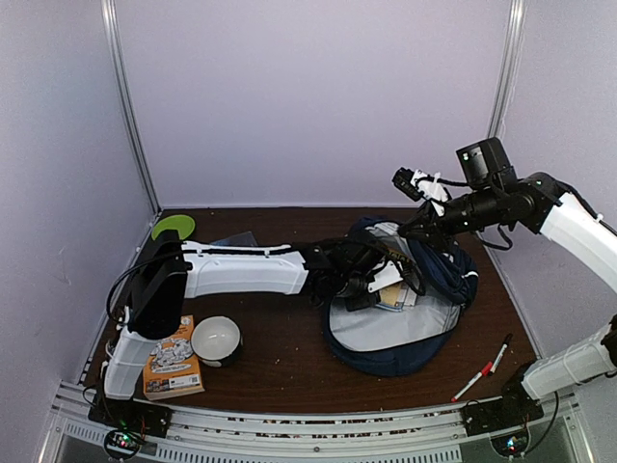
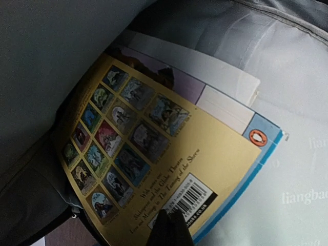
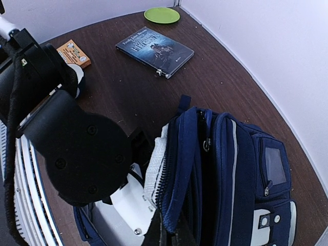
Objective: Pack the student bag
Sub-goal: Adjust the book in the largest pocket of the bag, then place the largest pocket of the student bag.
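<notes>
Navy bag [image 1: 453, 275] lies open on the surface [image 1: 289, 338], its rim pinched up by the right hand [image 3: 169, 233]; inside it the left hand [image 2: 169, 228] is shut and empty over a yellow book [image 2: 154, 154]. If that rim slips, the mouth may snag the left hand.

Navy student bag [image 3: 237, 159] with white stripes, yellow book [image 2: 210, 154] with picture grid, lime-green plate [image 3: 162, 14], brown table [image 3: 123, 92]
</notes>
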Robot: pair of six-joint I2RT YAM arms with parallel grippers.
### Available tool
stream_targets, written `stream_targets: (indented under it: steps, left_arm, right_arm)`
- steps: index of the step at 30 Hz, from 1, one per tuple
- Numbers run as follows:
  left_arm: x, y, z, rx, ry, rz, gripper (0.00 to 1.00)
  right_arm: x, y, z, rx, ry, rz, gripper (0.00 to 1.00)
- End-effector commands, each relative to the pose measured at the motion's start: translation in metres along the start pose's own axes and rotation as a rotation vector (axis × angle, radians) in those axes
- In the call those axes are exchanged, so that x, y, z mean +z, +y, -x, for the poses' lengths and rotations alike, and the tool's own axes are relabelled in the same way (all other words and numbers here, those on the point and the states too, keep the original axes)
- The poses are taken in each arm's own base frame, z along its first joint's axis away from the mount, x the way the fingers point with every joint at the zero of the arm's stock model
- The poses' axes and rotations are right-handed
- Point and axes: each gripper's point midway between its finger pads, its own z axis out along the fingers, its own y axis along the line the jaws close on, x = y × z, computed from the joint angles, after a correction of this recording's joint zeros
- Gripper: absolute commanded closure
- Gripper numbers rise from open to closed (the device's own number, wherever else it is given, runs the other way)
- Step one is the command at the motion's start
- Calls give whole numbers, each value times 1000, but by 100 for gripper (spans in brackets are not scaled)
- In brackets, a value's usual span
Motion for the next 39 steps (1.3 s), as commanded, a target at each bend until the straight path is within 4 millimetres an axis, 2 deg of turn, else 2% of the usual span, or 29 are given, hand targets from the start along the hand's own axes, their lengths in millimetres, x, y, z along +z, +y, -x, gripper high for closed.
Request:
stream_targets:
  steps: [1, 5, 9, 10, 12, 14, 16, 19, 24, 26, 28, 31, 32, 35, 39]
  left_arm:
    - [10, 10, 2, 9, -6, 16, 100]
    - [-2, 12, 5, -8, -26, 17, 100]
    - [-45, 16, 20, -13, -104, 41, 100]
    - [-55, 15, 19, -15, -112, 36, 100]
    - [-76, 14, 13, -42, -120, 30, 87]
    - [-94, 9, -5, -72, -110, 14, 66]
    - [-111, 11, -21, -120, -102, 34, 57]
    - [-137, 23, -49, -214, -72, 113, 50]
    - [-157, 55, -116, -475, 53, 232, 42]
    - [-165, 71, -142, -610, 79, 252, 34]
    - [-174, 85, -166, -746, 88, 249, 4]
    - [-198, 103, -203, -945, 102, 322, 2]
    - [-207, 106, -217, -1005, 120, 351, 2]
    - [-236, 104, -267, -1192, 246, 421, 2]
    - [-272, 72, -336, -1480, 400, 425, 2]
  right_arm:
    - [-22, 0, 30, -46, -139, -26, 100]
    - [-23, -2, 31, -43, -142, -37, 100]
    - [-22, -5, 31, -33, -145, -44, 100]
    - [-22, -7, 31, -29, -145, -47, 100]
    - [-21, -11, 31, -19, -143, -53, 100]
    - [-18, -12, 27, -16, -137, -50, 100]
    - [-14, -9, 23, -23, -130, -32, 100]
    - [-6, 5, 11, -52, -111, 38, 100]
    - [18, 29, -18, -77, -30, 136, 100]
    - [28, 41, -28, -85, -6, 178, 89]
    - [35, 55, -36, -113, 19, 222, 73]
    - [43, 75, -40, -150, 31, 268, 54]
    - [44, 81, -39, -154, 27, 285, 52]
    - [52, 100, -35, -146, 26, 357, 50]
    - [63, 124, -31, -172, 40, 428, 51]
